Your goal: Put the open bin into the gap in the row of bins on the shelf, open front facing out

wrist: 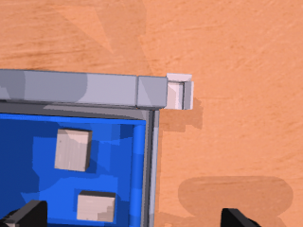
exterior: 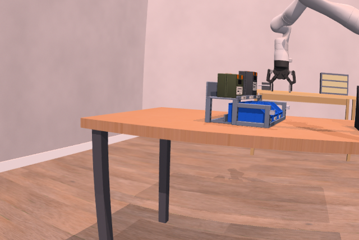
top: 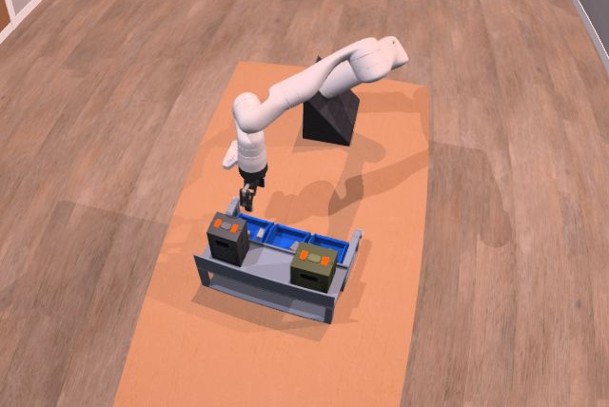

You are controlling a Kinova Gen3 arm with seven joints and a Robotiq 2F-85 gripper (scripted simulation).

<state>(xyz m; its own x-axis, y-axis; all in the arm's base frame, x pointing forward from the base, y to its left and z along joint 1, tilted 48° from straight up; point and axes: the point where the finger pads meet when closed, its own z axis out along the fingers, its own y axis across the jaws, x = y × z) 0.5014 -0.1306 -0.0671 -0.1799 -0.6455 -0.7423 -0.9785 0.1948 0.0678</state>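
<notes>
Three blue bins stand side by side in the row on the grey shelf (top: 267,259) (exterior: 252,105) (wrist: 71,88): the left bin (top: 251,222) (wrist: 106,177), the middle bin (top: 284,238) and the right bin (top: 328,245) (exterior: 251,114). No bin shows on the table outside the shelf. Two pale blocks (wrist: 72,149) (wrist: 96,208) lie in the left bin. A pale part (top: 294,246) shows in the middle bin; the right bin's contents are hidden. My gripper (top: 247,208) (exterior: 281,90) (wrist: 134,218) is open and empty, pointing down, above and in front of the left bin's open front.
A dark grey case (top: 226,240) (exterior: 249,83) and an olive case (top: 313,267) (exterior: 230,86) stand on the upper board, over the bins' rear part. Side rails with end brackets (top: 358,234) (wrist: 180,92) flank the row. The black arm base (top: 329,120) stands behind on the table (top: 275,343).
</notes>
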